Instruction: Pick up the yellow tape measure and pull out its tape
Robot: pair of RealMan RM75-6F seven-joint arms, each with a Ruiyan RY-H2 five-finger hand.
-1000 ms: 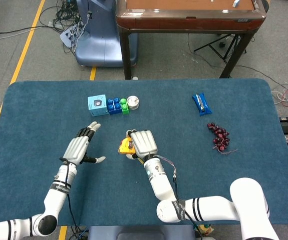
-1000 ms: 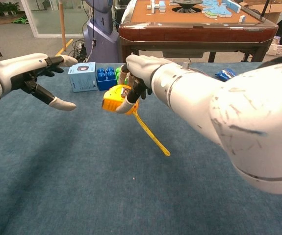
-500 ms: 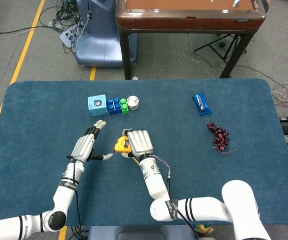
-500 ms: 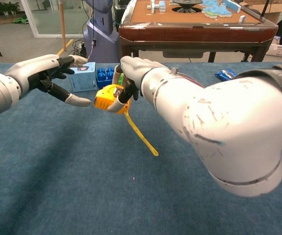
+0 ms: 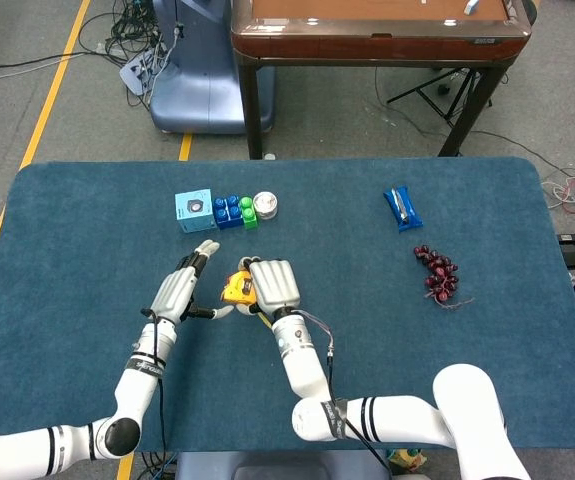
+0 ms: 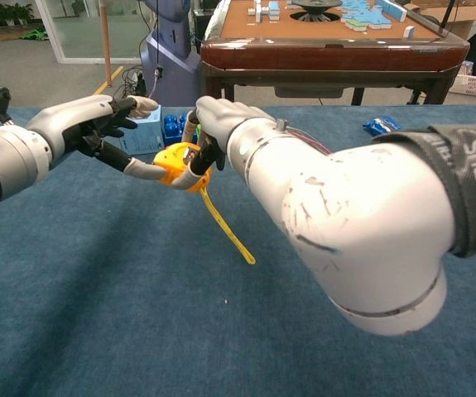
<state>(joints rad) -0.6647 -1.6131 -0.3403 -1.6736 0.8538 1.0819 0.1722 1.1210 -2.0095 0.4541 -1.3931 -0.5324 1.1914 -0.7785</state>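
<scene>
Overhead, in the head view, one yellow tape measure (image 5: 236,288) sat near the middle of the blue table (image 5: 67,230), a little toward its near edge, gripped under the curled fingers of the right hand (image 5: 273,284). The left hand (image 5: 180,293) lay just beside it on the left, fingers spread and extended, its thumb reaching toward the case; whether it touched could not be told from above. Toward the far edge stood one light blue box (image 5: 194,210), a cluster of blue and green blocks (image 5: 234,212) and one small white round container (image 5: 265,205) in a row. Toward the right edge lay one blue packet (image 5: 402,207) and one bunch of dark red grapes (image 5: 437,273). From the chest view, the right hand (image 6: 213,124) held the tape measure (image 6: 176,164) lifted off the table, fingers wrapped over the top of the case. One yellow strip of tape (image 6: 226,227) ran out from the case, its long axis slanting down and toward the near right, its tip close to the cloth. The left hand (image 6: 97,128) had its fingers apart, thumb tip against the left side of the case.
</scene>
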